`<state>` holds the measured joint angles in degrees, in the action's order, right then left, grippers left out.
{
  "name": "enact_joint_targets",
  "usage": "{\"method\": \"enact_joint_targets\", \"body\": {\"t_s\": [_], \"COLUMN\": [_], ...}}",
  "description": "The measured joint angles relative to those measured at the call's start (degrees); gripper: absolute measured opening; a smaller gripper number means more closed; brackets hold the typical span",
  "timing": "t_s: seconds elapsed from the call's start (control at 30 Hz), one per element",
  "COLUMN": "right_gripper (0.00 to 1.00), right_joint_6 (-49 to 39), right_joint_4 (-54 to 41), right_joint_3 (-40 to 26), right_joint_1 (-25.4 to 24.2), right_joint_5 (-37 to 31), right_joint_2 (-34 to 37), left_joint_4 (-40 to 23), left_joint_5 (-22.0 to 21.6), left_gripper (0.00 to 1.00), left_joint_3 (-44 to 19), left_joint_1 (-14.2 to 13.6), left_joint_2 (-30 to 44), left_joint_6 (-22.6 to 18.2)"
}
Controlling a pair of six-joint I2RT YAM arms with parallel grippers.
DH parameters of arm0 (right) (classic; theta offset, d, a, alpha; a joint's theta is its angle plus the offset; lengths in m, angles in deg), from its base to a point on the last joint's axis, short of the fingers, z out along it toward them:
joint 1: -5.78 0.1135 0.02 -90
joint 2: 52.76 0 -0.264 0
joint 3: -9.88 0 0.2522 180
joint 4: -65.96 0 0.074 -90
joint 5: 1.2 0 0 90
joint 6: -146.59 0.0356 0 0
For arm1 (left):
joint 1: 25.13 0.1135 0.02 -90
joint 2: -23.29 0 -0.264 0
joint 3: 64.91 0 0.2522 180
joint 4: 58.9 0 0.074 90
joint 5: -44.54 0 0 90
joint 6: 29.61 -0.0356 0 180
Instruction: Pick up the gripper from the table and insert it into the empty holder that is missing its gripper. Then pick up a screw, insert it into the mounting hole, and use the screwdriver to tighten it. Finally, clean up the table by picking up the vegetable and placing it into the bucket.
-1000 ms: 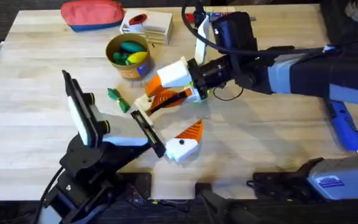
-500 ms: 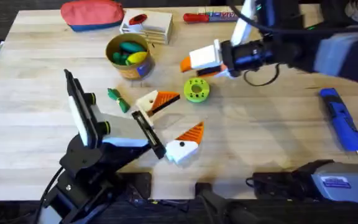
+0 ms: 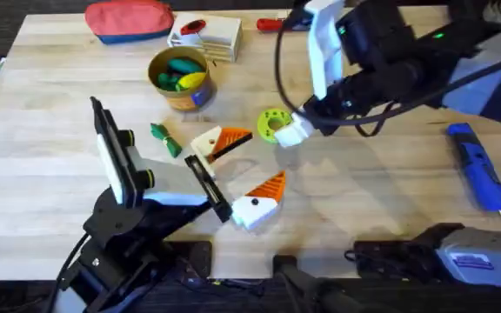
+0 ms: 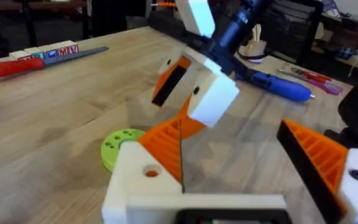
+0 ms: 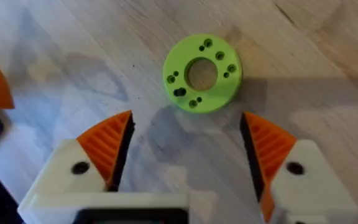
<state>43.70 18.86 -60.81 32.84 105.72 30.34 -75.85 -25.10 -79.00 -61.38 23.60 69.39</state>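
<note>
Over by the green disc (image 5: 202, 73), right gripper (image 5: 186, 146) hangs released, left gripper (image 4: 229, 155) spread too, so screw pickup's probably next.

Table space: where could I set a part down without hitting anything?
Bare wood lies along the table's left side, left of the left arm, and in the wide stretch between the green disc and the blue screwdriver. It is crowded around the bucket, vegetable and left claw.
</note>
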Motion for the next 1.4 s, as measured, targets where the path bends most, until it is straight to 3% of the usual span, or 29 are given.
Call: {"method": "enact_joint_targets", "body": {"t_s": [0.2,0.23,0.27,0.6,1.03,1.13,1.27,1.4], "right_gripper": [0.839,0.798,0.668,0.398,0.302,0.212,0.021,0.005], "right_joint_6": [-1.76,-1.82,-1.85,-0.01,0.7,0.68,0.8,0.88], "right_joint_4": [0.86,1.23,3.1,7.09,8.06,8.07,8.06,8.06], "right_joint_3": [0.0,0.0,0.0,0.0,0.0,0.0,0.0,0.0], "right_joint_1": [5.14,5.87,7.48,9.15,9.15,9.15,9.15,9.15], "right_joint_5": [-6.08,-6.62,-7.33,-9.1,-9.75,-9.85,-9.85,-10.07], "right_joint_2": [2.79,3.39,5.26,8.05,10.2,10.2,10.2,10.2], "left_joint_4": [0.0,0.0,-0.01,0.0,0.0,0.0,0.0,0.0], "left_joint_5": [0.0,0.0,0.0,0.01,0.02,0.02,0.02,0.0], "left_gripper": [0.952,0.952,0.952,0.951,0.952,0.952,0.952,0.952], "left_joint_3": [0.0,0.0,0.0,0.0,0.0,0.0,0.0,0.0], "left_joint_1": [0.0,0.0,0.0,0.0,0.0,0.0,0.0,0.0], "left_joint_2": [0.0,0.01,0.01,0.01,0.0,0.01,0.0,-0.01], "left_joint_6": [-0.02,0.0,0.0,-0.02,-0.02,-0.02,-0.02,-0.02]}}
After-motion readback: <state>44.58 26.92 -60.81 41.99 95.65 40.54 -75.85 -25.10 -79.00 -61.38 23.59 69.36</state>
